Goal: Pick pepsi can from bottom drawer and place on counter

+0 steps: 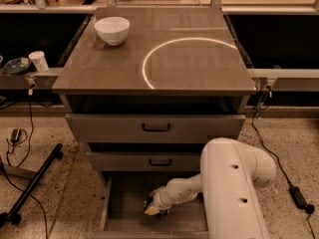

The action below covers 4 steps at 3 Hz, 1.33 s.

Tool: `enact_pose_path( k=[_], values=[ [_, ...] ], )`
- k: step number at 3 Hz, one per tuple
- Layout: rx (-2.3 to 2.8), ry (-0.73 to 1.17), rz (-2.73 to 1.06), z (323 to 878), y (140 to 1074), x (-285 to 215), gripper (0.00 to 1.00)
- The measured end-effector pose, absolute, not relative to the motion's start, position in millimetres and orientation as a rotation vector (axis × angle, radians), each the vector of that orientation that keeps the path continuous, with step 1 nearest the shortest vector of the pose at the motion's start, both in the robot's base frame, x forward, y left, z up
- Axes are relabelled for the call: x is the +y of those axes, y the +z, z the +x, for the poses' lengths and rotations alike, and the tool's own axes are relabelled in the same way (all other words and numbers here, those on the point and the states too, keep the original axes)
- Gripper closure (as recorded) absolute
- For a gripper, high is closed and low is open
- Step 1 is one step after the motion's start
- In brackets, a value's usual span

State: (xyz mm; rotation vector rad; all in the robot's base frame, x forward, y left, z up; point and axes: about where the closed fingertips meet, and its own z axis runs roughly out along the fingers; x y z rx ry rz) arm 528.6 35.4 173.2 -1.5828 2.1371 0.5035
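End effector (pixel 152 207) low inside pulled-out, flat-floored grey-brown bottom drawer (pixel 125 199)

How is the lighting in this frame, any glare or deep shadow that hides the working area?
Camera view: a bright curved glare ring lies on the glossy counter, right of the white bowl; the bottom drawer is dim under the upper drawers; the gripper sits low inside it, against the shadowed floor; the pepsi can cannot be made out there.

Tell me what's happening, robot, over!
Gripper low inside bottom drawer, left of centre. Pepsi can not in sight. White bowl on counter, far-left corner.
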Motion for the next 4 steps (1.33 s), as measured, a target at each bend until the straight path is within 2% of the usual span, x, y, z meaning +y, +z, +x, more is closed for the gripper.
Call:
enact_pose_path(
  k=[4],
  values=[
    [2.037, 0.454, -1.592, 530.9, 244.3, 27.4, 1.0]
  ],
)
